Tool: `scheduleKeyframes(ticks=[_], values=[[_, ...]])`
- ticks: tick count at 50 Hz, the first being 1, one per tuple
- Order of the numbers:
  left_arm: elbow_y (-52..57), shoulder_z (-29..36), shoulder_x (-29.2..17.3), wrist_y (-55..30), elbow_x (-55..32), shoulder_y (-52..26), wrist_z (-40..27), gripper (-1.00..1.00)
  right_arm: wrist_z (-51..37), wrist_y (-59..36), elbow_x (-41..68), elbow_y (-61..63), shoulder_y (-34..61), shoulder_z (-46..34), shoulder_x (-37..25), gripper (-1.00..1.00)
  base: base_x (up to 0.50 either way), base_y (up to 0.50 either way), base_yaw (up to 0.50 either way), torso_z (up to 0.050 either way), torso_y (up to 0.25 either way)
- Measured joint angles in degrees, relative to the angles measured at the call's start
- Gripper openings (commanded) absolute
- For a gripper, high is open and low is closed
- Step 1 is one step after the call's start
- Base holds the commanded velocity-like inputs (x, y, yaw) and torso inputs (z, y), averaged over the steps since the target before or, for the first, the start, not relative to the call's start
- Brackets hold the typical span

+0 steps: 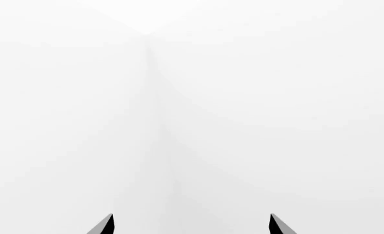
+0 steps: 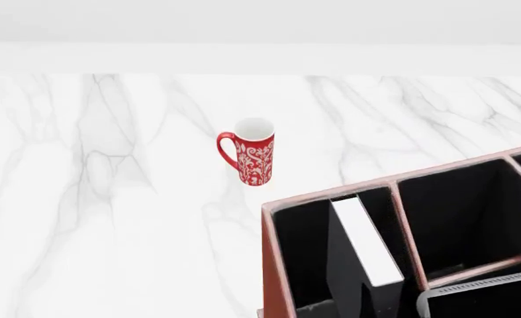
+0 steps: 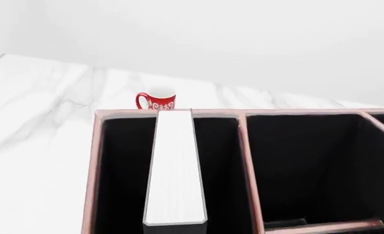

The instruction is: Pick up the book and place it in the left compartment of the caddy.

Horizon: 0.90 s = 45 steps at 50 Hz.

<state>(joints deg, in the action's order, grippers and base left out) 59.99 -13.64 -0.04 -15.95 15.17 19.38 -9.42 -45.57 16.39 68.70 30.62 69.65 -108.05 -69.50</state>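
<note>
Only from the head view, mug (image 2: 254, 159) handle.

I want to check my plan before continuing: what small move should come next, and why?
Probably lower the book further into the caddy. The book is still being lowered on edge into the left compartment, page edges up, and no fingers show on it in the right wrist view, but it seems still held.

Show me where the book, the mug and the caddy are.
book (image 3: 175, 165), right wrist view, on its white page edges.
mug (image 2: 255, 159), head view, on its red patterned side.
caddy (image 2: 275, 265), head view, on its reddish-brown left outer wall.
</note>
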Motion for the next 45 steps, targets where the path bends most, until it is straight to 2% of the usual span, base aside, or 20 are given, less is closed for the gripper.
scheduleKeyframes(ticks=[45], values=[[0.0,-0.2,0.0,0.2,-0.2,0.1,-0.1,1.00,1.4,3.9,0.2,-8.2,-5.1,-0.1,5.2,-1.00,0.00,0.00,0.00,0.000,0.001]])
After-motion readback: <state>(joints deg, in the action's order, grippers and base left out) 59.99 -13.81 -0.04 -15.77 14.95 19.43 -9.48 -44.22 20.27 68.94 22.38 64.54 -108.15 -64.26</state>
